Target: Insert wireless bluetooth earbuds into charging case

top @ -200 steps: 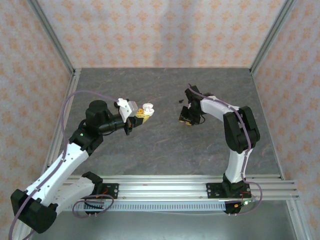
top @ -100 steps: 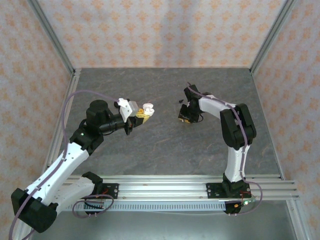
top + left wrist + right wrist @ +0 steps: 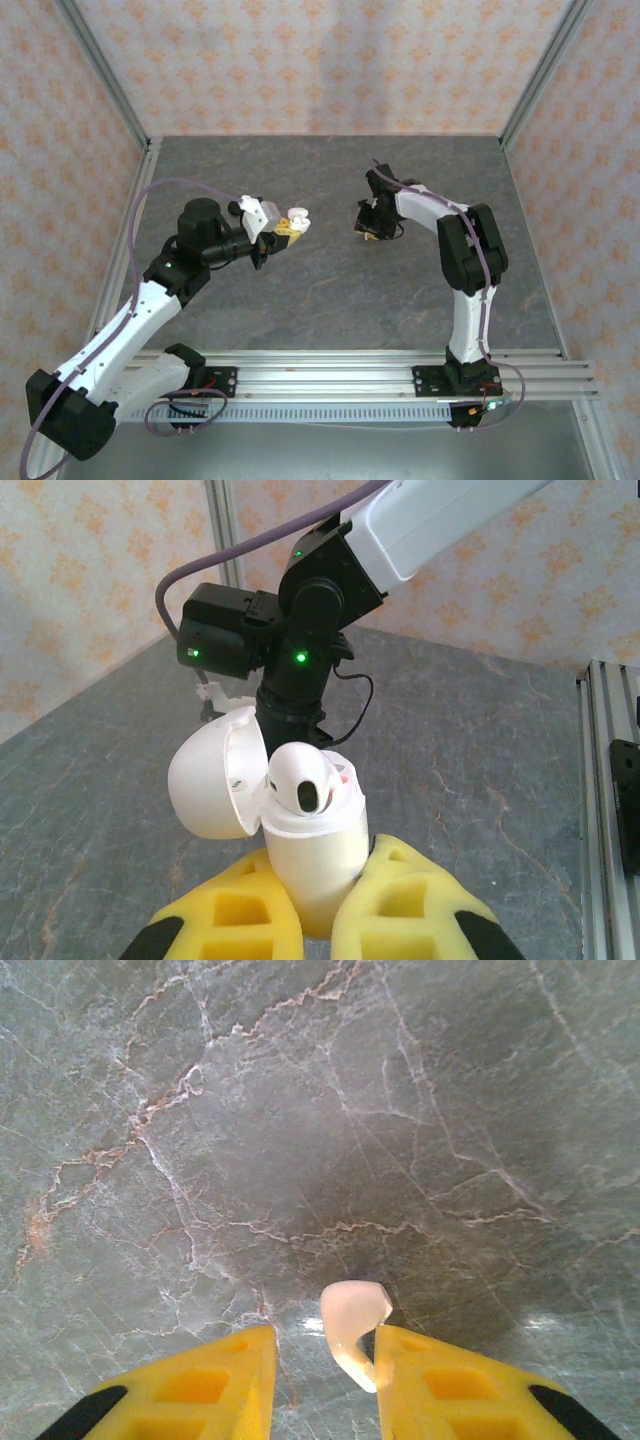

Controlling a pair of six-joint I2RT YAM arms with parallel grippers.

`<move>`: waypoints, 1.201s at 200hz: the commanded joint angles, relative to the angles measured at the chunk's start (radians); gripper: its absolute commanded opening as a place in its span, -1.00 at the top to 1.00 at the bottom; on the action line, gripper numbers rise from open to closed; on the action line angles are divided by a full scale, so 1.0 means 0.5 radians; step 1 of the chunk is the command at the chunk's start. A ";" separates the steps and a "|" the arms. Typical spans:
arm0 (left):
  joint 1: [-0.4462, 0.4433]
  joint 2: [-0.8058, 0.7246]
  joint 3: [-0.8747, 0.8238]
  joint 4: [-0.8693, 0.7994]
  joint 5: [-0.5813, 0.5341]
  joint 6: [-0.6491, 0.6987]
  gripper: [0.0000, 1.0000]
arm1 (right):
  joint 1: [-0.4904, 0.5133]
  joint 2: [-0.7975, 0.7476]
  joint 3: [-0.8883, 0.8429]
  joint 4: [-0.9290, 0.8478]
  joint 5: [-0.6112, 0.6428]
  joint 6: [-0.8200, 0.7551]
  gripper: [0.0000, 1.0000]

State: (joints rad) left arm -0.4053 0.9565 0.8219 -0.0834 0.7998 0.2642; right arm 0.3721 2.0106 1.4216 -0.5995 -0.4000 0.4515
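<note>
Left wrist: charging case (image 3: pixel 315 855) with seated earbud (image 3: pixel 305 780), lid (image 3: pixel 210 785) open.

Clamped low on the body by left gripper (image 3: pixel 322 885); upright, mouth up, turned toward right gripper (image 3: pixel 371 224) across the table (image 3: pixel 300 300). Judged to be held so to leave the second socket free and reachable. Lid hinged back to the left of that view, clear of the opening. Seated earbud: white, head proud of the rim, long axis near vertical, stem down inside. Loose earbud (image 3: pixel 352 1322): white, between the yellow fingers in right wrist view, head forward of the tips, stem running back along one finger. Touching that finger, apart from the other; whether truly pinched, cannot tell. Well apart from the case in top view. Likely needs turning stem-down over the free socket before insertion.
</note>
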 commanded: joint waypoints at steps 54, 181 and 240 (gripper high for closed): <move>-0.008 0.018 0.061 0.007 0.003 0.038 1.00 | -0.009 0.031 0.166 -0.246 0.176 -0.154 0.35; -0.008 0.004 0.068 -0.015 -0.004 0.032 1.00 | 0.035 0.227 0.340 -0.432 0.311 -0.247 0.36; -0.008 -0.002 0.072 -0.024 -0.007 0.027 1.00 | 0.096 0.290 0.434 -0.557 0.412 -0.281 0.47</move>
State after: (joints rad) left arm -0.4053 0.9649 0.8238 -0.0883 0.7998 0.2642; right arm 0.4038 2.1273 1.6051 -0.8062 -0.2394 0.3305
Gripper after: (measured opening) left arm 0.082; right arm 0.283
